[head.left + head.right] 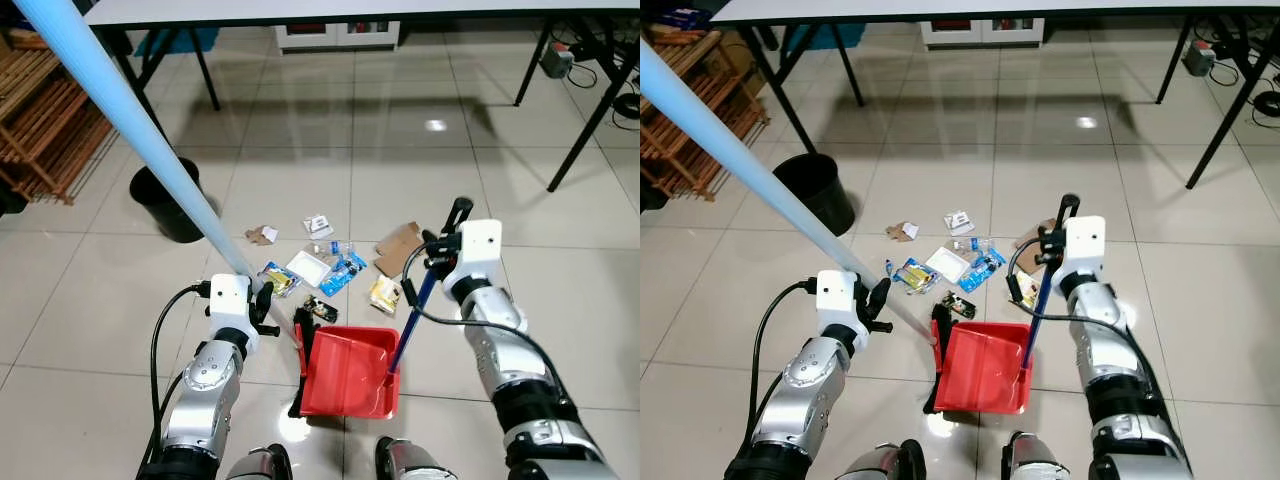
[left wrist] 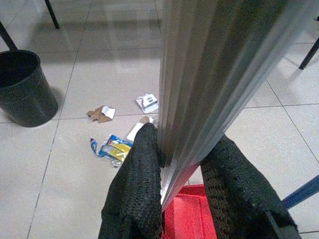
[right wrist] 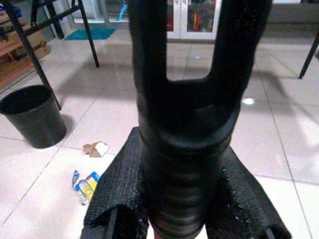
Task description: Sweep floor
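My left gripper (image 1: pixel 262 306) is shut on the pale blue broom handle (image 1: pixel 130 125), which slants up to the upper left; its black brush head (image 1: pixel 300 372) rests against the left side of the red dustpan (image 1: pixel 347 370). In the left wrist view the fingers (image 2: pixel 137 184) clamp the grey handle (image 2: pixel 209 79). My right gripper (image 1: pixel 432 262) is shut on the dustpan's upright blue handle with its black grip (image 1: pixel 458 212); that grip (image 3: pixel 182 119) sits between the pads in the right wrist view. Several wrappers (image 1: pixel 310 268) and cardboard scraps (image 1: pixel 400 246) lie just beyond the dustpan.
A black waste bin (image 1: pixel 168 200) stands to the left of the litter. A wooden rack (image 1: pixel 45 120) is at far left. A white table (image 1: pixel 340 10) with black legs (image 1: pixel 590 125) spans the back, cables at the right. My feet (image 1: pixel 330 462) are below the dustpan.
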{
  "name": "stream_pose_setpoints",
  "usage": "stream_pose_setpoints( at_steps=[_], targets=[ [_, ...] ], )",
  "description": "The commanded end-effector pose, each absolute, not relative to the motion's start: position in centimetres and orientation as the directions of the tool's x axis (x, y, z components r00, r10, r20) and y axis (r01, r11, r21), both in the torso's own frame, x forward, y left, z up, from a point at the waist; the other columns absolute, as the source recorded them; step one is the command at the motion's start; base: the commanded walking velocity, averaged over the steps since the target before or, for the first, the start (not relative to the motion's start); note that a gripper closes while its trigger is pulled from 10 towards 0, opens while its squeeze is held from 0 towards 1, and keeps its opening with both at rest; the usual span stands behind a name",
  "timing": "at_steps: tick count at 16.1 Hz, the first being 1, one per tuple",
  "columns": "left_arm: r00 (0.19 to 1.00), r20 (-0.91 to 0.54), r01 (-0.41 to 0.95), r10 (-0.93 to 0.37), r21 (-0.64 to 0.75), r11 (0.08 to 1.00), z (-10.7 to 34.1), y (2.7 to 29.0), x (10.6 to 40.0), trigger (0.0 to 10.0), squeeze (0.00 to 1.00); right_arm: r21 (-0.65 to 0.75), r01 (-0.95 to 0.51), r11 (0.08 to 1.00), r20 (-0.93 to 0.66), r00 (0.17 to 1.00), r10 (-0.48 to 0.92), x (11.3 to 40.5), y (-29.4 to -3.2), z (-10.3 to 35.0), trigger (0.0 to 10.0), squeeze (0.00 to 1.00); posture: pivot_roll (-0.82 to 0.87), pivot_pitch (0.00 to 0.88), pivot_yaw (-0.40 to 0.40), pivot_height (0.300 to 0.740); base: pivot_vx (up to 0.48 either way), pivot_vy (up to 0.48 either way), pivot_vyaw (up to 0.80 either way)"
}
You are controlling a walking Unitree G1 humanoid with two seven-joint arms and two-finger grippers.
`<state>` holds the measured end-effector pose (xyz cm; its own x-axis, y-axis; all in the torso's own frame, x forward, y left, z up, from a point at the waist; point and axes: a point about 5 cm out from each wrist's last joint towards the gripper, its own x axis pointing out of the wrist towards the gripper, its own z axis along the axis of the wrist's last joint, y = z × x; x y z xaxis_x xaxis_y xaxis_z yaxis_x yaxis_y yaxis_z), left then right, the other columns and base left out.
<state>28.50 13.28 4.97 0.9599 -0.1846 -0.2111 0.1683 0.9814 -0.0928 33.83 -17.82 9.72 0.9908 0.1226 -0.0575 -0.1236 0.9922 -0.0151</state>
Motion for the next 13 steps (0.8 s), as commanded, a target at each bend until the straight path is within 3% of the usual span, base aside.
stream_pose_setpoints(
  at_steps=[1,6,9,13],
  targets=[
    [0.952,-0.225,0.180,-0.205,-0.127,0.975,4.7,13.2,28.1,10.0,0.00,-0.025,-0.136,0.990,0.002,0.991,0.136,34.4,-17.5,10.9,10.0,0.00,-0.18,0.157,0.096,0.740,0.000,0.000,0.00],
    [0.950,-0.224,0.192,-0.217,-0.129,0.973,4.9,13.3,28.2,10.0,0.00,-0.039,-0.120,0.992,0.013,0.993,0.121,34.6,-18.1,11.4,10.0,0.00,-0.18,0.158,0.098,0.740,0.000,0.000,0.00],
    [0.949,-0.224,0.196,-0.223,-0.134,0.971,4.9,13.2,28.1,10.0,0.00,-0.122,-0.115,0.986,0.045,0.992,0.121,34.6,-18.4,11.8,10.0,0.00,-0.18,0.160,0.101,0.740,0.000,0.000,0.00],
    [0.933,-0.273,0.209,-0.234,-0.117,0.971,4.0,14.7,27.2,10.0,0.00,-0.162,-0.039,0.986,0.004,0.999,0.040,34.2,-21.5,10.9,10.0,0.00,-0.16,0.182,0.122,0.740,0.000,0.000,0.00]
  ],
)
